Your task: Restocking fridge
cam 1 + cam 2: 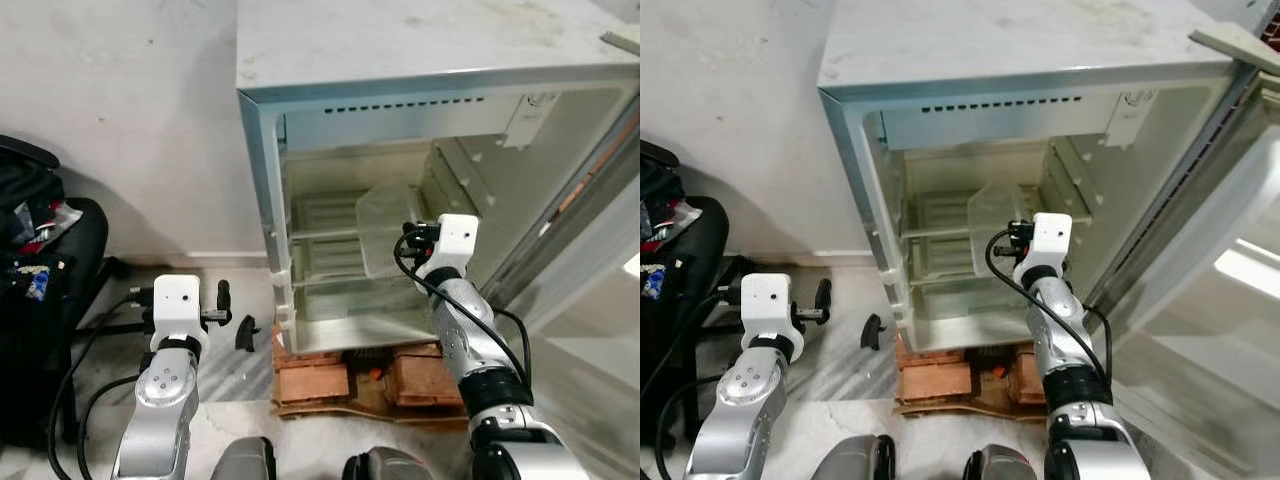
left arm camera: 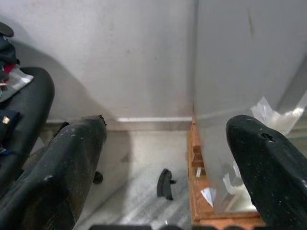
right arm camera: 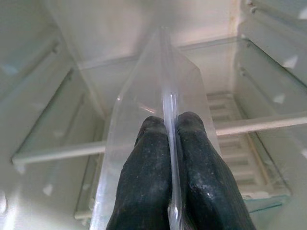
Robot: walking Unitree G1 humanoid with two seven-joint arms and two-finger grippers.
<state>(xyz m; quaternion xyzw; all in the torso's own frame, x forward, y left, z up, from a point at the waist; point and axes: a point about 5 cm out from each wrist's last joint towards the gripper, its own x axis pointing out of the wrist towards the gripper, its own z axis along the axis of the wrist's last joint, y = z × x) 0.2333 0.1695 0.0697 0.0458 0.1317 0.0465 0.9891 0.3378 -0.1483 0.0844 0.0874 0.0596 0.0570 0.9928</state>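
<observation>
Inside the open fridge (image 1: 262,150), the right gripper (image 3: 171,143) is extended over the middle shelf (image 1: 325,234), its two black fingers (image 3: 146,172) pressed together on the edge of a clear plastic bag (image 1: 385,225). The bag hangs in front of the wrist, above the shelf level and roughly midway between the cabinet's side walls; whether its lower end touches the shelf cannot be told. The bag looks empty or nearly so.

Recommended procedure for the placement step:
- Advance the right gripper further in, so the bag clears the shelf's front rail.
- Lower until the bag's bottom rests on the shelf before parting the fingers; thin film is likely to cling or fold.
- Withdraw straight back, keeping the wrist cable (image 1: 410,262) clear of the rail.

The left gripper (image 2: 168,143) waits outside, beside the fridge's left wall and above the tiled floor (image 1: 225,365), its fingers well apart and holding nothing. The fridge stands on bricks (image 1: 312,375); avoid pushing against the cabinet.
</observation>
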